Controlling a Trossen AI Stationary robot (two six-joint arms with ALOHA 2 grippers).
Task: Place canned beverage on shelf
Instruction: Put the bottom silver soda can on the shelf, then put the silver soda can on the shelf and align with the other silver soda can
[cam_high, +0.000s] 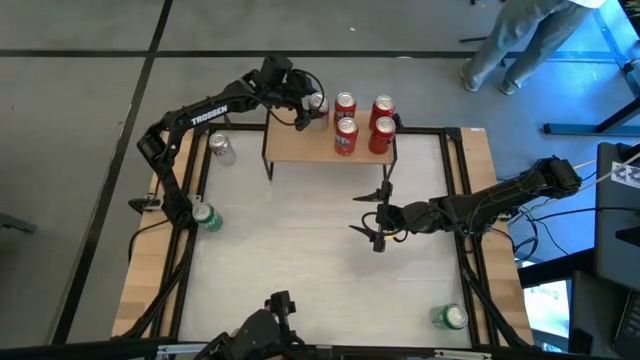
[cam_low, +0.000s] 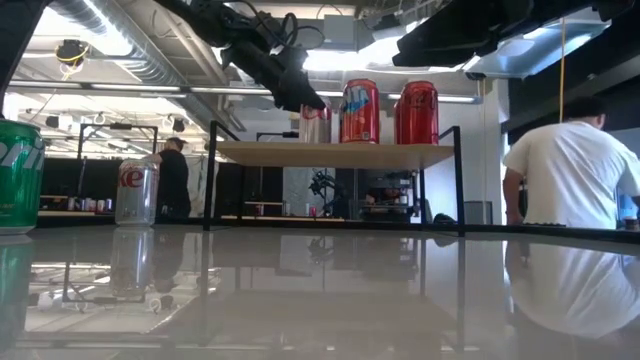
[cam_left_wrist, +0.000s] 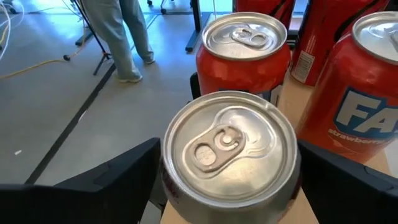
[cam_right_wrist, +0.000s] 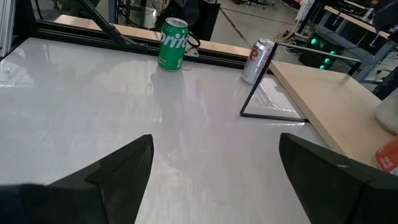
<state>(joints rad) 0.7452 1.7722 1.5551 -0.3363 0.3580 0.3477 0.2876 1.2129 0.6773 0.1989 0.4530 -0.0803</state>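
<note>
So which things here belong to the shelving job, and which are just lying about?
In the job:
- silver can in the left tool
- low light-wood shelf
- four red cans already on it

Lying about:
- green cans
- silver table can
- right tool, open, idle

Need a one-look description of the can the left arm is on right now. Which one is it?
Find the small wooden shelf at the table's far edge, with four red cans grouped on it. The can sits at that group's left end, between the left pincer's fingers. It is the only silver can on the shelf; the rest are red.
</note>
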